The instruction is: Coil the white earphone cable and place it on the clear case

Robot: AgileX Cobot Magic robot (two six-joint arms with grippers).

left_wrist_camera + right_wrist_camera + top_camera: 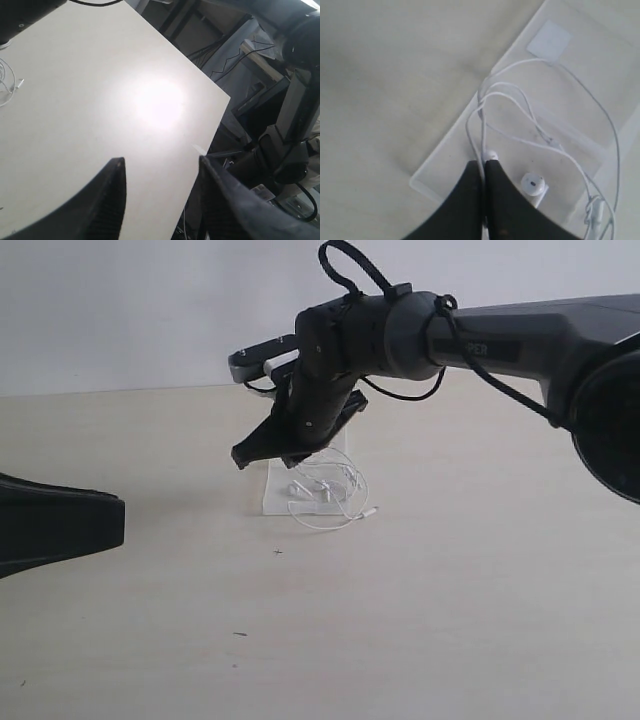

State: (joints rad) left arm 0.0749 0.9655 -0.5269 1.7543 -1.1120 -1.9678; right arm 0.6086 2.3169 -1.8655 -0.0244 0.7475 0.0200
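Pale beige table (pixel 450 620), white earphone cable (pixel 534 184), transparent clear case (pixel 585 60) with whitish square patch (pixel 549 41), black right gripper (pixel 484 166), black left gripper (pixel 160 160) with ribbed pads (pixel 119 200), pale grey wall (pixel 120 310)

clear case (pixel 272 498) partly hidden behind right jaws, white earphone cable (pixel 534 184) cut off by edge

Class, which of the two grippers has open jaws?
The left gripper, spread wide over the table; the right gripper is pinched shut on the white earphone cable.
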